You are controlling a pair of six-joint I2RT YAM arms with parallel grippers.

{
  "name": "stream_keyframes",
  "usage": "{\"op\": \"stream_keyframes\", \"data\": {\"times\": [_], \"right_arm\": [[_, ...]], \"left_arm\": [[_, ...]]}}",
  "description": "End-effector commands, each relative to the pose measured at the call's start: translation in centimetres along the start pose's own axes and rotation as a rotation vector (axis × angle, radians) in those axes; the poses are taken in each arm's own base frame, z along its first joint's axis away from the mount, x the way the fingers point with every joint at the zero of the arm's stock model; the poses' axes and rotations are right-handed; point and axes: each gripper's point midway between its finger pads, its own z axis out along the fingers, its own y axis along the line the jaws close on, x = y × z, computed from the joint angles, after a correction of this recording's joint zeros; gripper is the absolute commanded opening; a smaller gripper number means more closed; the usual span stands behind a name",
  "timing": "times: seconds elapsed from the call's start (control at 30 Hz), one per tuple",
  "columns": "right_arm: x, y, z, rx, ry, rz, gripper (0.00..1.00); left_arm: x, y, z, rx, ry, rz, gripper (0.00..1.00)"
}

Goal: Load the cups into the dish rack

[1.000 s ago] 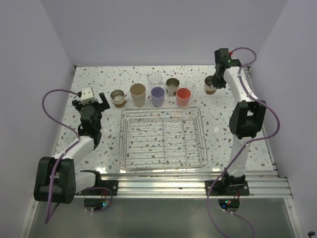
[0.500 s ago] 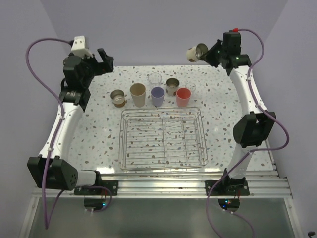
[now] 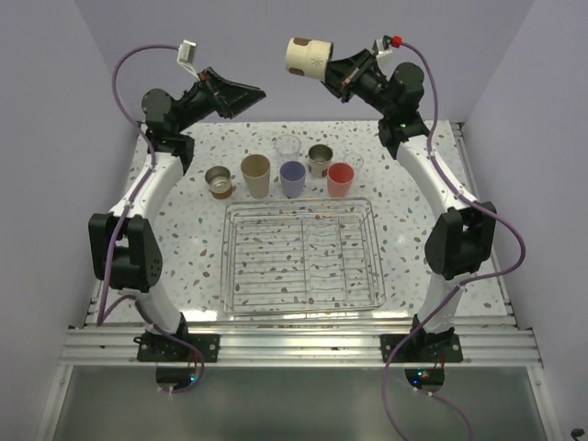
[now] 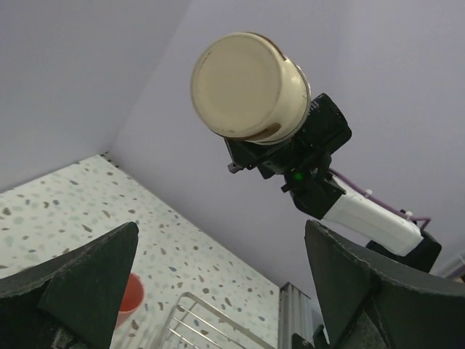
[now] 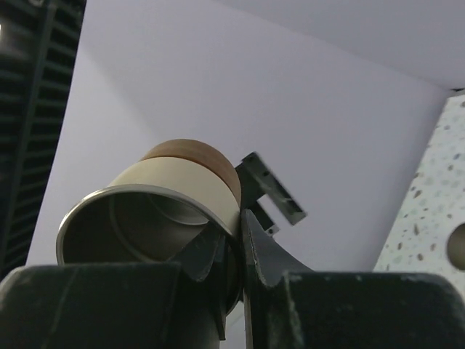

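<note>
Hanging high over the far edge of the rack (image 3: 276,266), the cup (image 3: 308,57) lies sideways. Its rim is clamped in the right hand (image 3: 338,70) and its base points at the left hand (image 3: 248,99), whose fingers are spread and empty. From the cup, the rack lies down and toward the arm bases.

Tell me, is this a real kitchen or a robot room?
Most likely a robot test booth, not a kitchen: plain walls box in a speckled table, a left arm and right arm are bolted to its near edge, and cups stand beside a dish rack.
</note>
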Motion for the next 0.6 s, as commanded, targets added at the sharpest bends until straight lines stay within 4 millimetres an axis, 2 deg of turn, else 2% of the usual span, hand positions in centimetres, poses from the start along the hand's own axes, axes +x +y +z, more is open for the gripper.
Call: {"op": "stream_keyframes", "data": {"times": [0.0, 0.07, 0.17, 0.57], "right_arm": [[5.7, 8.9, -1.2, -0.262, 0.159, -0.034, 0.0], [6.9, 8.7, -1.1, -0.265, 0.179, -0.026, 0.0], [7.5, 7.7, -0.9, -0.257, 0.19, 0.0, 0.0], [9.6, 6.3, -1.4, -0.225, 0.246, 0.023, 0.0]], "left_arm": [[0.3, -7.9, 1.3, 0.269, 0.09, 0.033, 1.0], [0.3, -8.7, 1.7, 0.291, 0.088, 0.042, 1.0], [0.3, -9.4, 1.8, 0.308, 0.09, 0.051, 1.0], [-0.5, -10.2, 1.8, 0.288, 0.061, 0.093, 1.0]]}}
